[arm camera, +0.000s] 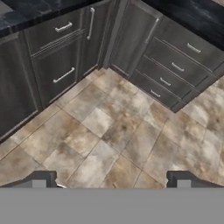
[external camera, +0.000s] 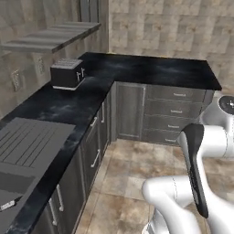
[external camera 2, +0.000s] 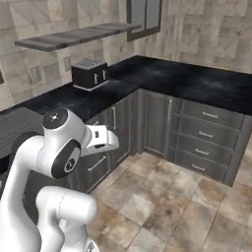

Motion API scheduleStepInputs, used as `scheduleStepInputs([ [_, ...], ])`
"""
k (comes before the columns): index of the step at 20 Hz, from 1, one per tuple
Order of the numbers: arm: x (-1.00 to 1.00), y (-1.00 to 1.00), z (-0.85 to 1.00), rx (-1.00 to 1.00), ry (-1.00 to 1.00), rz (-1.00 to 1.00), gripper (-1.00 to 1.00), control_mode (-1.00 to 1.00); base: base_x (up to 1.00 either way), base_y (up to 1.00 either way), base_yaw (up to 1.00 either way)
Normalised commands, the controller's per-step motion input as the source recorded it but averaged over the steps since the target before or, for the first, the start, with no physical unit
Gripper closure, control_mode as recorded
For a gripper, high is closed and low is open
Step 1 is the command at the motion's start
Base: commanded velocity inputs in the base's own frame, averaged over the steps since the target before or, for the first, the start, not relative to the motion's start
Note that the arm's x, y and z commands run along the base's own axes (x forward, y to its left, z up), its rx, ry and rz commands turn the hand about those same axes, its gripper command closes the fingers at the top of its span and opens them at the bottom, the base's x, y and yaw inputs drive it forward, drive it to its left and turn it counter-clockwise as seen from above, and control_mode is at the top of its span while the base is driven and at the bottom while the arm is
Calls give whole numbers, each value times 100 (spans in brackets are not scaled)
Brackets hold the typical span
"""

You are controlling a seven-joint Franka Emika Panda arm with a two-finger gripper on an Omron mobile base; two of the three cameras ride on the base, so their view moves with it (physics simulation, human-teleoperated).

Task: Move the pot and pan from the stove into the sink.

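The sink lies at the lower left of the left base view, with its ridged drainboard (external camera: 32, 141) and, nearer to me, the dark-grey basin (external camera: 11, 185) set into the black counter. The drainboard's grey edge (external camera 2: 15, 125) also shows behind my arm in the right base view. The pot, the pan and the stove are out of view. My gripper (arm camera: 111, 181) is open, its two dark fingertips (arm camera: 39, 179) wide apart with nothing between them. It hangs over the tiled floor and points at the corner cabinets.
A black L-shaped counter (external camera: 151, 68) runs along two walls, with a dark toaster (external camera: 67, 73) on it under a wall shelf (external camera: 50, 39). Grey cabinet doors and drawers (external camera: 176, 114) stand below. Open tiled floor (arm camera: 113, 131) lies in front of them.
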Motion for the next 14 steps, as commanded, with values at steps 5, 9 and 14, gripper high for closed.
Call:
scheduleStepInputs([
  [5,0,0,0,0,0,0,-100,100,1,-30,-34],
  [9,0,0,0,0,0,0,-100,100,6,-16,-43],
  [14,0,0,0,0,0,0,-100,100,9,-9,-46],
])
